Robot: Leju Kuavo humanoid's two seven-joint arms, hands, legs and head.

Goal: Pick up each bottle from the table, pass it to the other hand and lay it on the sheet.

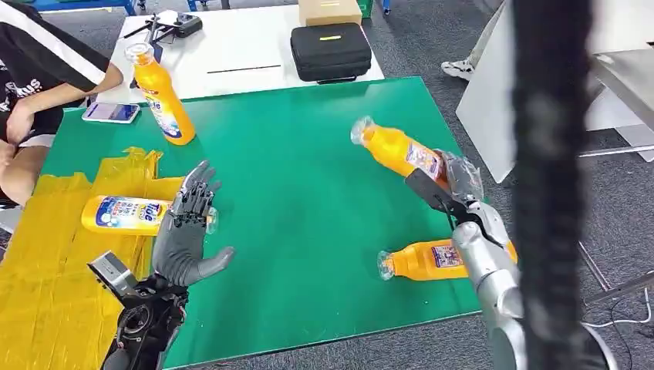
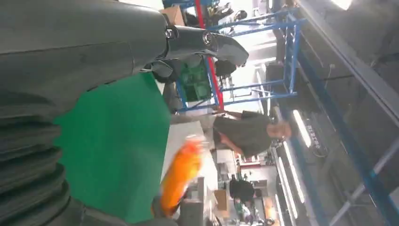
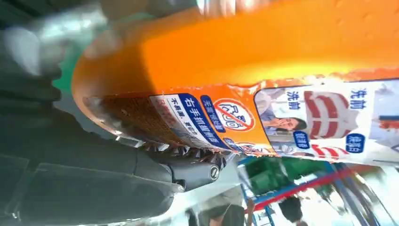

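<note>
- Left hand point(image 1: 185, 235), nearest the camera: fingers spread, palm up, holding nothing, raised over the green table's point(image 1: 301, 208) front-left part, at the sheet's right edge; judged ready to receive.
- Green table: carries three of the four bottles.
- Yellow sheet point(image 1: 46, 270): covers the left front corner; one bottle laid on it, so roughly a quarter of the task judged done.
- Right hand point(image 1: 455, 181): fingers wrapped around a lifted bottle point(image 1: 397, 150) over the right side, cap pointing inward; hand-over not yet made.
- Bottle on the sheet point(image 1: 123, 213): lying down, label reads "Tide".
- Standing bottle point(image 1: 162, 96): upright near the back-left corner, untouched; label partly readable.
- Lying bottle point(image 1: 424, 260): near the front-right edge, untouched.
- Held bottle's label, right wrist view: Chinese print, too turned to read surely.
</note>
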